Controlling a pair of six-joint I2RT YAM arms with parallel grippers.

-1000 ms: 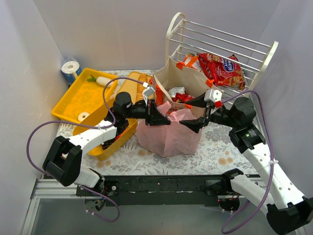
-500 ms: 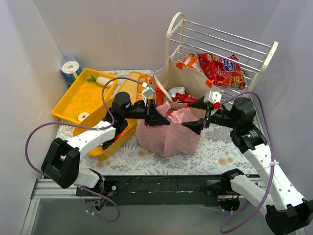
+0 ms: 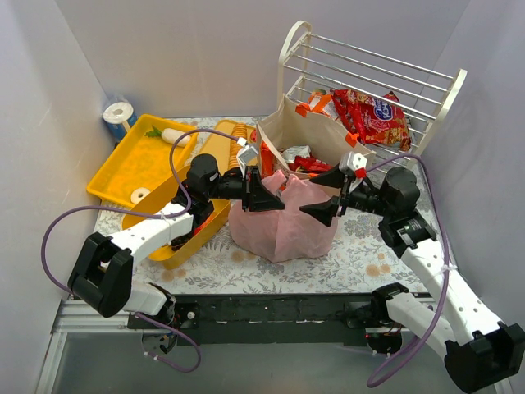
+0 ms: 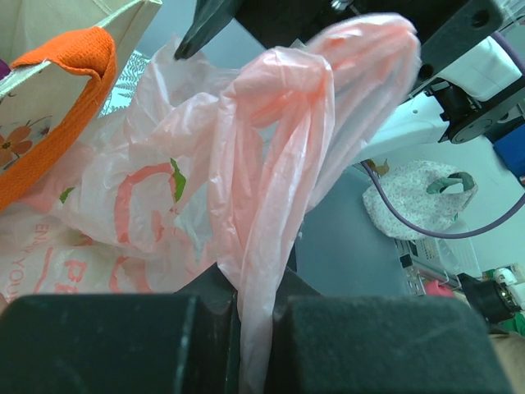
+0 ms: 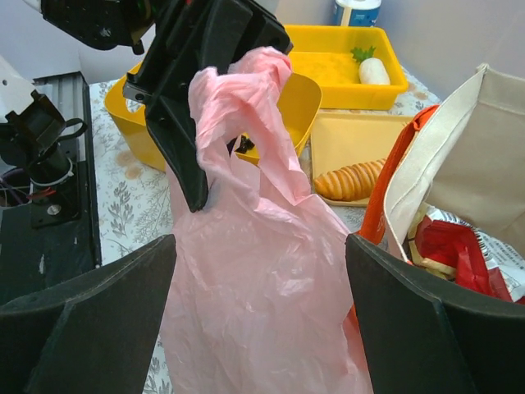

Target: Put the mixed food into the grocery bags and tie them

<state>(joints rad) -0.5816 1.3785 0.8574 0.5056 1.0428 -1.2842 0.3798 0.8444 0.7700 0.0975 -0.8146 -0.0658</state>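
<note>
The pink plastic grocery bag (image 3: 283,222) stands on the table between both arms, with its handles bunched upward. My left gripper (image 3: 264,197) is shut on a twisted handle strip (image 4: 275,172), which runs down between the pads (image 4: 107,345). My right gripper (image 3: 322,209) is open, and its wide-apart fingers (image 5: 90,304) frame the bag's body (image 5: 262,287) without touching it. Behind it, the beige tote (image 3: 316,135) with an orange strap (image 5: 394,172) holds red and silver snack packets (image 5: 447,246). What is inside the pink bag is hidden.
A white wire rack (image 3: 369,74) at the back right carries a red snack packet (image 3: 373,115). Yellow trays (image 3: 131,168) lie on the left, holding a white radish (image 3: 172,134) and a bread loaf (image 5: 353,180). A blue-white roll (image 3: 120,115) stands in the far left corner.
My right arm has moved down a little, jaws still wide. My left gripper has kept its hold on the handle and has barely moved.
</note>
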